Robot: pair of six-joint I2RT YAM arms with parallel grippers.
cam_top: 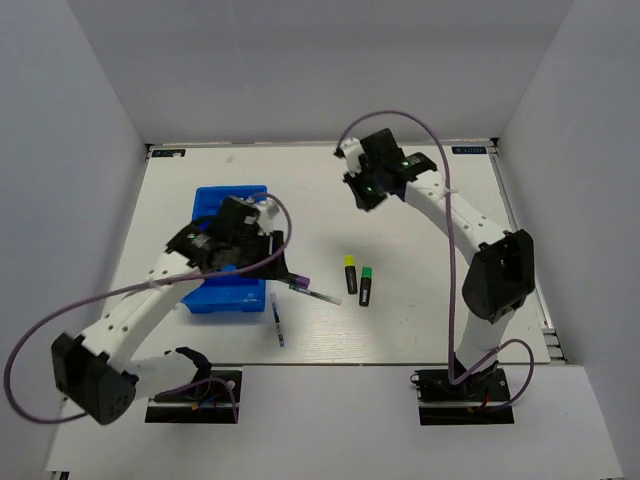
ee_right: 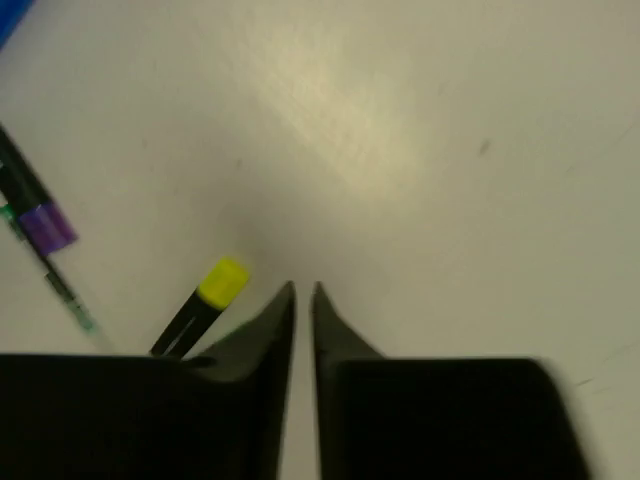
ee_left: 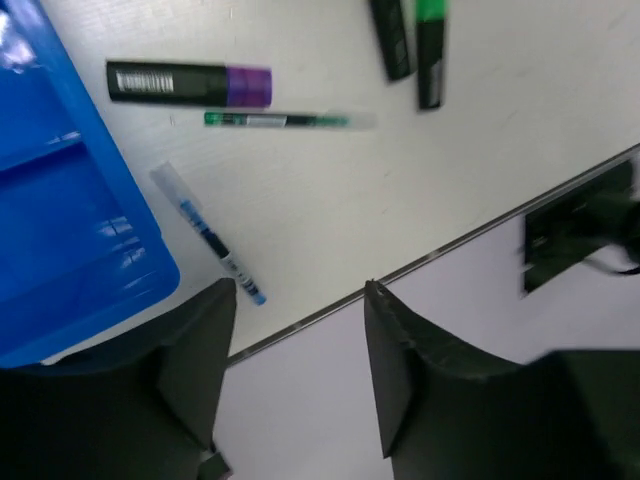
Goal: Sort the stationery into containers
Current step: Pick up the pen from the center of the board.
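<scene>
The blue tray (cam_top: 215, 205) lies left of centre, partly under my left arm; it also shows in the left wrist view (ee_left: 60, 220). My left gripper (cam_top: 264, 244) (ee_left: 298, 290) hovers over the tray's right edge, open and empty. To its right lie the purple-tipped marker (cam_top: 298, 284) (ee_left: 190, 84), a green pen (cam_top: 320, 297) (ee_left: 285, 120) and a blue pen (cam_top: 276, 320) (ee_left: 210, 238). The yellow-capped highlighter (cam_top: 350, 273) (ee_right: 205, 300) and the green-capped highlighter (cam_top: 366, 286) (ee_left: 430, 50) lie side by side at centre. My right gripper (cam_top: 362, 190) (ee_right: 303, 290) is shut and empty, raised beyond them. The pot and the eraser are out of view.
White walls close in the table on the left, far and right sides. The table's near edge (ee_left: 450, 250) runs just below the blue pen. A purple cable (cam_top: 180, 285) loops beside the left arm. The right arm's base (cam_top: 465, 385) stands at the near right.
</scene>
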